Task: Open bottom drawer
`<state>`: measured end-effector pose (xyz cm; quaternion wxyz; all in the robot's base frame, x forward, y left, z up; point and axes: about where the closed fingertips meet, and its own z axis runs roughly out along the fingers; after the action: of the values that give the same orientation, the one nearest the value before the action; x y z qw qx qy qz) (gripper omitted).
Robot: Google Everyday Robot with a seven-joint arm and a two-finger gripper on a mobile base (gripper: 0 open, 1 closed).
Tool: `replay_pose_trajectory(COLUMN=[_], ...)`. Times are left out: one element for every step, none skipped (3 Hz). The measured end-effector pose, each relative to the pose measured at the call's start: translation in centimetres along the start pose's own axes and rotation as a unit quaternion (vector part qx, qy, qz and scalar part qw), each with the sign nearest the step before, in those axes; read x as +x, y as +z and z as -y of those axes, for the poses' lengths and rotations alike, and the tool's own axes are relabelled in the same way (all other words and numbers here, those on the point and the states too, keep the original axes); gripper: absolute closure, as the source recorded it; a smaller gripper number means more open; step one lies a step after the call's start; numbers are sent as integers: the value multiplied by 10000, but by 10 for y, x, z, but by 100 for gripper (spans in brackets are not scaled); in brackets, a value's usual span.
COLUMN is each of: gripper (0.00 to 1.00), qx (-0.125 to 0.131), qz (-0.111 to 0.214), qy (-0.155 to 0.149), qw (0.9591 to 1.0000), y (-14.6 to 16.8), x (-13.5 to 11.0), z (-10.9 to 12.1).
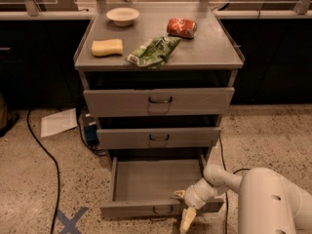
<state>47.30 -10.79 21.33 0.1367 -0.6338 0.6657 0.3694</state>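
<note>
The bottom drawer [156,182] of the grey metal cabinet stands pulled far out, its plain grey tray bare. Its front [131,210] carries a small dark loop handle [162,210] at the centre. My gripper [184,207] is at the right part of that front, just right of the handle, with one yellowish finger [187,220] hanging below the front edge and the other at its top edge. My white arm [243,189] reaches in from the lower right.
The middle drawer [158,137] and top drawer [158,101] are slightly out. On the cabinet top lie a white bowl [122,16], a yellow sponge [107,47], a green bag [153,52] and a red can [181,28]. A black cable [46,152], paper [58,122] and blue tape cross [69,221] are on the floor.
</note>
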Motion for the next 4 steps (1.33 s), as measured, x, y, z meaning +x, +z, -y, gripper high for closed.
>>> replay_pose_trajectory(gripper=[0, 0, 0, 0], qx=[-198, -296, -296, -296], qz=[28, 97, 97, 97], qy=[111, 323, 323, 323], qw=[9997, 9990, 9990, 9990], y=[12, 17, 13, 13], x=[8, 17, 13, 13], z=[-7, -22, -16, -16])
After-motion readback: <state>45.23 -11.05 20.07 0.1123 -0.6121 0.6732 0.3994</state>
